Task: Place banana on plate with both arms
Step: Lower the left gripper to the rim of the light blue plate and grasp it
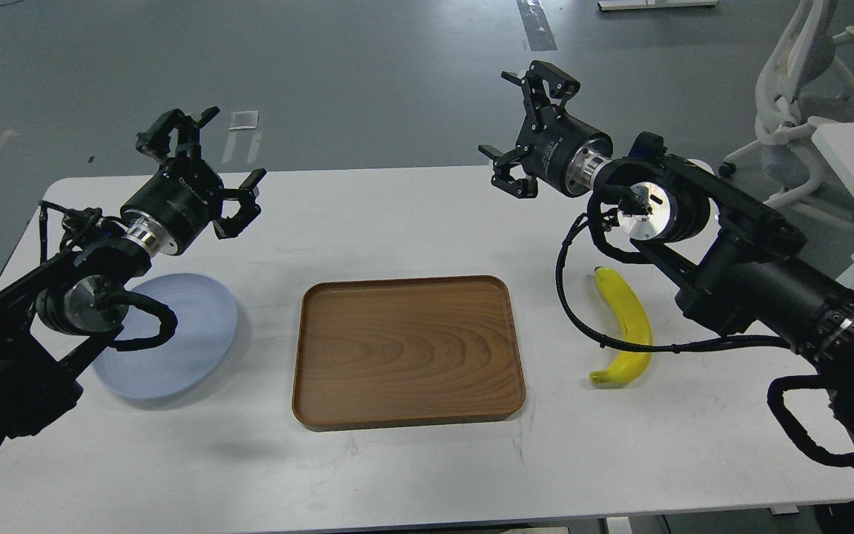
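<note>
Banana lies on the table right of the tray, under our right arm's cable. Our plate sits left of the tray, partly behind our left arm. Both grippers hang above the table with fingers spread, holding nothing — left, right.

Small white lettering marks the left claw and right claw housings, too blurred to read.

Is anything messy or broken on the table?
Nothing stands out. The banana lies whole on the white table, right of the wooden tray. The blue plate sits flat on the left. Both pincers are open in the air, holding nothing.
</note>
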Motion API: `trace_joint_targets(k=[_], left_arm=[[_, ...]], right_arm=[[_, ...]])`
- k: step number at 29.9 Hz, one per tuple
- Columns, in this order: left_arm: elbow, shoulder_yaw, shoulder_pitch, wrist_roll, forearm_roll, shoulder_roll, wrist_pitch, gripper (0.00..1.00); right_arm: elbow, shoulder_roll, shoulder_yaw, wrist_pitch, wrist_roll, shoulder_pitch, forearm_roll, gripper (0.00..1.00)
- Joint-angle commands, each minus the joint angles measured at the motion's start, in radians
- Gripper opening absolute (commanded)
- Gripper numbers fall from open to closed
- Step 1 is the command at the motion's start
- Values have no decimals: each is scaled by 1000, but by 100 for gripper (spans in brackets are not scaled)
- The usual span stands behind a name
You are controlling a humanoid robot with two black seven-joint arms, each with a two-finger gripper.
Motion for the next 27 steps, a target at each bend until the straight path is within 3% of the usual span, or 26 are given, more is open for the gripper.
trace_joint_targets(k=[1, 7, 11, 13, 15, 18, 21, 27], left_arm=[[-26, 24, -25, -12, 238, 4, 148, 98], [-173, 26, -51, -12, 799, 99, 369, 98], [-201, 53, -36, -9, 1019, 133, 421, 98], [-201, 93, -31, 0, 1119, 153, 487, 98], [-201, 188, -36, 0, 1223, 194, 603, 98], [-195, 289, -39, -2, 1303, 254, 671, 98], [-199, 425, -42, -3, 1362, 343, 671, 98], [-181, 473, -28, -8, 1370, 408, 668, 98]], right_arm=[[1, 1, -20, 0, 0, -4, 0, 100], [1, 10, -19, 0, 3, -10, 0, 100], [1, 9, -19, 0, 8, -11, 0, 100], [1, 4, -19, 0, 9, -11, 0, 100], [1, 3, -19, 0, 11, -11, 0, 100], [1, 1, -19, 0, 11, -11, 0, 100], [1, 1, -19, 0, 11, -11, 0, 100], [-1, 1, -20, 0, 11, -13, 0, 100]])
